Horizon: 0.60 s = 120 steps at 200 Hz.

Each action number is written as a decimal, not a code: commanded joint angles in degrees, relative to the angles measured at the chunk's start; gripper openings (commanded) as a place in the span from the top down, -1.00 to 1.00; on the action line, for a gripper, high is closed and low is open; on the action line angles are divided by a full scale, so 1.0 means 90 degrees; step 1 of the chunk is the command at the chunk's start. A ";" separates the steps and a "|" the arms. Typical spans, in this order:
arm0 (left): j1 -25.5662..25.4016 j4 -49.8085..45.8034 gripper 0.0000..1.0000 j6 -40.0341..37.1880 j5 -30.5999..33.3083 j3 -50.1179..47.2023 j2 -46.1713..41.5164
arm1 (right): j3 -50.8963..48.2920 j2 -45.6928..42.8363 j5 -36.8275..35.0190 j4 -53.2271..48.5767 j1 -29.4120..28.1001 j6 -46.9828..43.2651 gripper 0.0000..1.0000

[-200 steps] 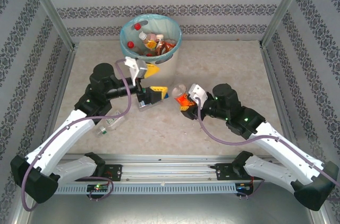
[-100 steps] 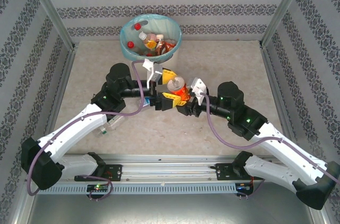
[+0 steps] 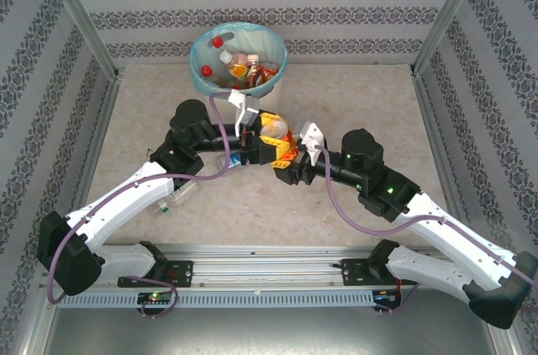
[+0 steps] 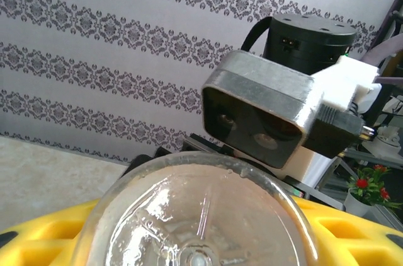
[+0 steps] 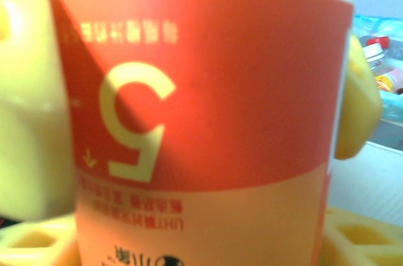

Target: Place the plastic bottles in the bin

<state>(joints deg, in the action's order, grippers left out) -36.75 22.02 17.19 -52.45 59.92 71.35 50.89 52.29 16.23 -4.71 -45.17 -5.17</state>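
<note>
Near the bin [image 3: 195, 65], red-labelled bottle [image 3: 275, 129].

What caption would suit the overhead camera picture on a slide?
The left hand and right hand meet around a red-labelled bottle, near the bin that already holds other bottles.

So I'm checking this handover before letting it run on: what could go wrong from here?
1. The orange bottle sits between the left claw and the right claw. I cannot tell which one bears it, so a mistimed release could drop it on the table.
2. The bin stands just beyond the claws, so a low carry might strike its rim.
3. A clear bottle lies beside the left forearm, which could knock it away.
</note>
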 commanded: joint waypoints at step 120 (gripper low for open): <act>0.0996 -0.3921 0.52 -0.2193 0.5529 0.4131 0.0756 | -0.0445 -0.1179 -0.3347 0.0524 0.0087 0.0090 -0.96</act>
<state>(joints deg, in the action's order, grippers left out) -31.68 -2.55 1.30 -11.16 91.74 73.17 47.94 42.00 -9.63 -0.60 -45.10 -5.80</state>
